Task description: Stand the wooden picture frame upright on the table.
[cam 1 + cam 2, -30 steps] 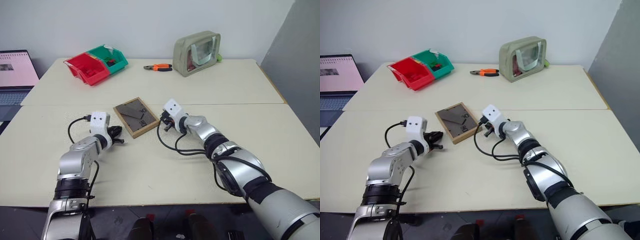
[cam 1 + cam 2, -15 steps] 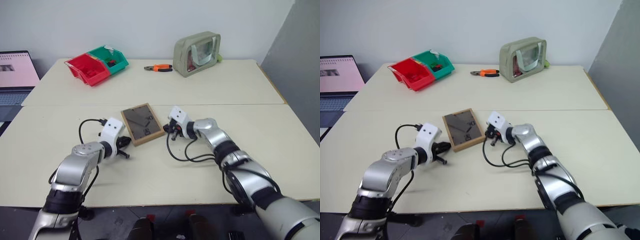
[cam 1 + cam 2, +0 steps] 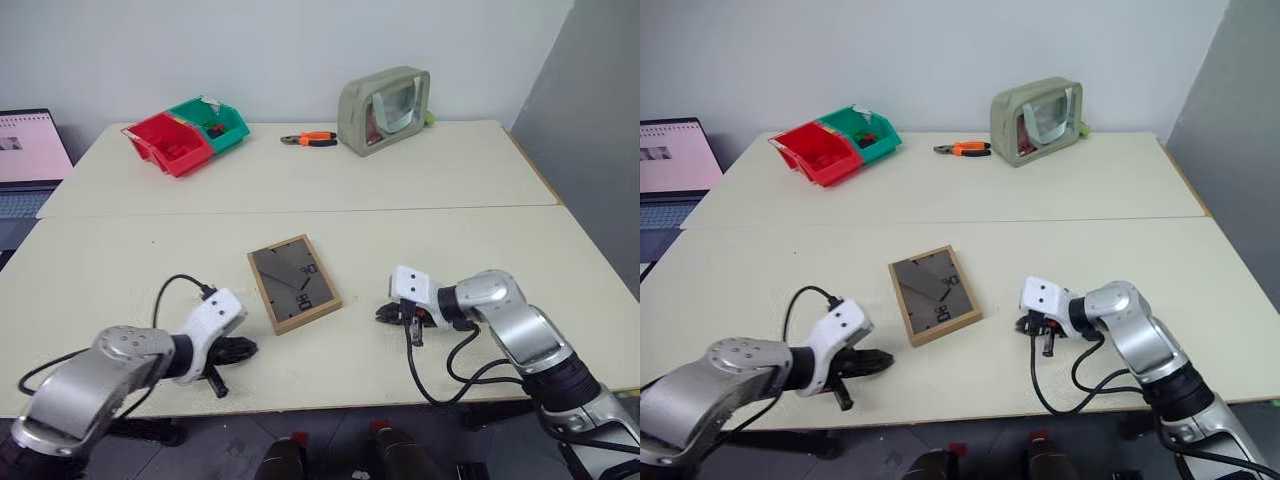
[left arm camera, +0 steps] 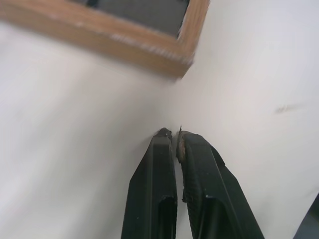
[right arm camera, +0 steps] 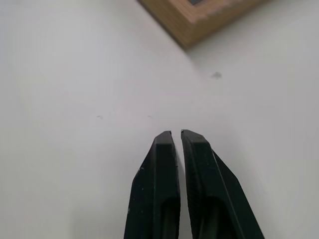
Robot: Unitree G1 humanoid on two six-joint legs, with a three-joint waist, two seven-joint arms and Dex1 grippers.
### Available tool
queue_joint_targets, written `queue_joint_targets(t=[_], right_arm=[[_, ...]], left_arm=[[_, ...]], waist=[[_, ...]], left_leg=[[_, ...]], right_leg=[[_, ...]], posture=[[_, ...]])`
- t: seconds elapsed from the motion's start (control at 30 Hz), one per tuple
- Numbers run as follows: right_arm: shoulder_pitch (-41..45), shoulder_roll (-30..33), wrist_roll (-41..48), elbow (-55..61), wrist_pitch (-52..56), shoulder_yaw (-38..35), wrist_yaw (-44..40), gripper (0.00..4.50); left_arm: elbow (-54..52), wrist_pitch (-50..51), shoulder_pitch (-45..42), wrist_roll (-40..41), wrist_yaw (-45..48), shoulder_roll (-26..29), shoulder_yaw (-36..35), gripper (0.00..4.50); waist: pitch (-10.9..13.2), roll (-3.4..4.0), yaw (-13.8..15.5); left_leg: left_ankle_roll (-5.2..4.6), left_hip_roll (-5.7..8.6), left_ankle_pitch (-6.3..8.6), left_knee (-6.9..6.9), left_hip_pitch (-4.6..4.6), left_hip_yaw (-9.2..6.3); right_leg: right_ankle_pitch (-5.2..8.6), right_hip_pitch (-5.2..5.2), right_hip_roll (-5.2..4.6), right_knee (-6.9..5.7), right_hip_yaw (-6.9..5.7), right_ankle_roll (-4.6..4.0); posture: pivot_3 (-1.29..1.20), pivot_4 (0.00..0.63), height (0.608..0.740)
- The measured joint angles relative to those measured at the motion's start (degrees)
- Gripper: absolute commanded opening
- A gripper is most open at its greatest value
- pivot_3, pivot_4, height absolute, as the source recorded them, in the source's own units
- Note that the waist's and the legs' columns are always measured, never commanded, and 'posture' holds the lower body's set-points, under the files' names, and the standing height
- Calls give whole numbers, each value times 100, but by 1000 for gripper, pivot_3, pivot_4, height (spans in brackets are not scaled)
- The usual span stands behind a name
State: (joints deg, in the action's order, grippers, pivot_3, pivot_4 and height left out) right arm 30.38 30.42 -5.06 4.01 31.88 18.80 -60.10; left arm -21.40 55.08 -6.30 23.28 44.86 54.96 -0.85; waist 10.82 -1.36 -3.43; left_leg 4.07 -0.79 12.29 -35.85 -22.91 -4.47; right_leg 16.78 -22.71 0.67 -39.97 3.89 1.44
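- The wooden picture frame (image 3: 293, 283) lies flat on the bench (image 3: 400, 200), dark back up, in the lower middle of my head views, just below the seam that crosses the top
- My left jaws (image 3: 243, 348) are clenched on nothing, low at the lower left of the picture, pointing toward the frame's near corner and apart from it
- In my left wrist view the two black fingers (image 4: 154, 189) meet at the tips, with the frame's wooden corner beyond them
- My right jaws (image 3: 383, 314) are clenched too and empty, at the lower right, pointing at the frame's right edge with bare bench between
- Along the top of the picture sit a red bin (image 3: 165, 147) and a green bin (image 3: 212, 122) side by side, orange-handled pliers (image 3: 308, 139) and an olive pouch (image 3: 384, 96)
- A laptop (image 3: 30, 150) shows at the far left edge
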Motion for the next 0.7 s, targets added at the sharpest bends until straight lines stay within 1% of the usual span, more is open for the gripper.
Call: queue_joint_targets(t=[0.03, 0.1, 0.2, 0.27, 0.4, 0.5, 0.7], right_arm=[[82, -104, -56, -232, -55, -33, 233, 301], [390, -503, -90, -845, -199, -140, 735, 301], [983, -1195, -126, -1827, -561, -190, 1467, 301], [1273, -1508, -172, -2362, -834, -184, 1801, 301], [1395, -1825, -181, -2938, -1021, -163, 2022, 301], [1250, -1849, -138, -2603, -870, -7, 1784, 301], [531, -1258, -38, -1163, -214, 156, 1271, 301]], left_arm=[[450, -243, -226, -154, -21, -10, 46, 367], [1403, -596, -854, -471, -184, -285, 175, 367], [2411, -1132, -1735, -919, -440, -935, 487, 367], [2769, -1440, -2060, -1125, -531, -1249, 683, 367], [3043, -1603, -2316, -1352, -573, -1636, 799, 367], [3089, -1580, -2438, -1520, -615, -1900, 845, 367], [2858, -1395, -2520, -1664, -460, -2110, 1015, 367]], waist=[[0, 0, 1], [0, 0, 1], [0, 0, 13], [-2, -3, 66], [-10, 3, 189], [-12, 7, 215], [-14, 7, 233]], left_leg=[[-1, -5, 0, 0, 12, -5], [-5, -5, -3, -1, 26, -6], [-4, 0, -3, -6, 19, -6], [-3, 9, -2, -9, 9, -13], [-3, 13, -2, -10, 6, -20], [-4, 23, -3, -18, 6, -27], [-4, 27, -2, -17, 1, -34]], right_leg=[[0, 15, 9, 1, -2, -3], [0, 33, 26, 1, -4, -5], [-5, 36, 23, 4, -3, 3], [-27, 36, 9, 6, -9, -14], [-24, 42, -20, 7, -16, -9], [-24, 51, -32, 9, -21, 5], [-18, 55, -36, 14, -27, 15]], posture=[[0, 150, 740], [0, 150, 740], [0, 150, 740], [0, 150, 740], [0, 150, 740], [0, 150, 740], [0, 150, 740]])
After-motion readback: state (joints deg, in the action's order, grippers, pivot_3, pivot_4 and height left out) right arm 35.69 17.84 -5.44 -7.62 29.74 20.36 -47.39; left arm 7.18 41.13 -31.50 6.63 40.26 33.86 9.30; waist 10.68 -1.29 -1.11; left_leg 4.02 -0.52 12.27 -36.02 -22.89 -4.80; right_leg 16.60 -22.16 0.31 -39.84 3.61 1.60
